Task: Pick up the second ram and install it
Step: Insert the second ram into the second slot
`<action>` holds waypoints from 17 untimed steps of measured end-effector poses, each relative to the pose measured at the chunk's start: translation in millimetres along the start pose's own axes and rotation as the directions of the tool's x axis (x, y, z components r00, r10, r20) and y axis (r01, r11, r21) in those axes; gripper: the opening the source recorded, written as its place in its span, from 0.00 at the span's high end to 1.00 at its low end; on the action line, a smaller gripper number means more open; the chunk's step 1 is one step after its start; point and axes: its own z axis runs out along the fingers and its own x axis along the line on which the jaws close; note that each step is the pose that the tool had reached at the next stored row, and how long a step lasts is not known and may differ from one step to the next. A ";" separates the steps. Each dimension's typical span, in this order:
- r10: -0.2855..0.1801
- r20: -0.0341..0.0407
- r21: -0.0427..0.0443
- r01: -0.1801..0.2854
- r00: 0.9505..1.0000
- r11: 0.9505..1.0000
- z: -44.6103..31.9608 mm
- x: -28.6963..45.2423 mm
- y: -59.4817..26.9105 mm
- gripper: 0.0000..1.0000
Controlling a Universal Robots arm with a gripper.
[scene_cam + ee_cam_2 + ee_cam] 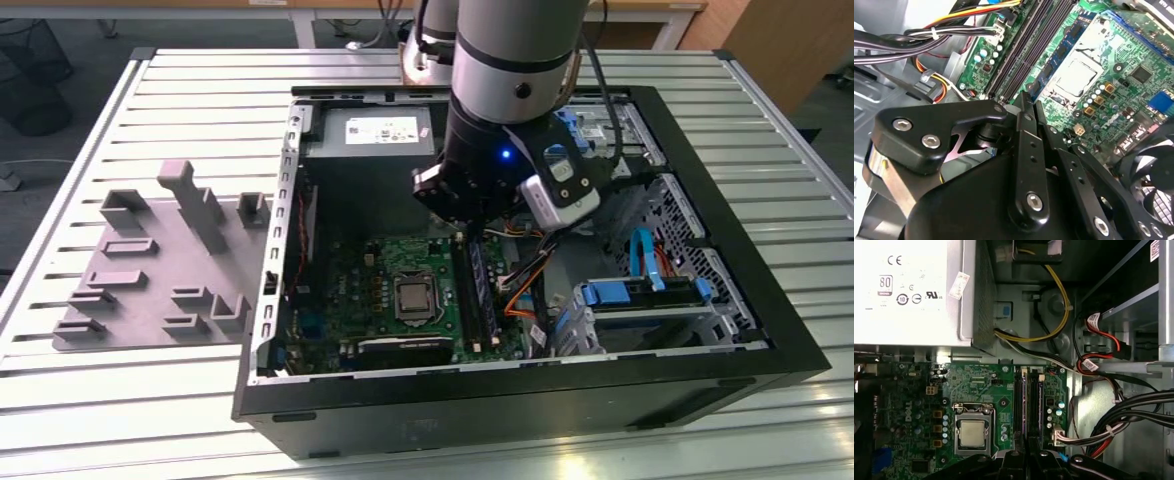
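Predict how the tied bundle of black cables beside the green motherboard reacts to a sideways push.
The bundle of black cables hangs in loose curves, so it probably flexes rather than resists. The white tie likely makes the strands shift together. It may spring back partway.

Gripper pointing down, jaws together

Bright room light from above. White glare on the counter slats near the front. Dark shadow inside the computer case. In the second wrist view the tool is close & blurry; board behind looks sharp.
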 end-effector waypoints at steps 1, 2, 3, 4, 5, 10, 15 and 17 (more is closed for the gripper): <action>0.000 0.000 0.000 0.000 1.000 1.000 1.8 0.0 -0.1 0.86; 0.000 0.000 0.000 0.000 1.000 1.000 3.6 0.0 -0.1 0.86; 0.000 -0.001 0.000 0.000 1.000 1.000 5.4 0.0 -0.2 0.86; 0.000 -0.001 0.000 0.000 1.000 1.000 7.2 0.0 -0.2 0.86; 0.000 -0.001 0.000 0.000 1.000 1.000 8.5 0.0 -0.3 0.86; 0.000 -0.002 0.000 0.000 1.000 1.000 8.9 -0.4 -0.6 0.86; 0.001 -0.024 0.000 -0.001 1.000 1.000 11.2 -4.3 -1.2 0.86; 0.001 -0.029 0.000 -0.001 1.000 1.000 11.9 -5.2 -1.4 0.86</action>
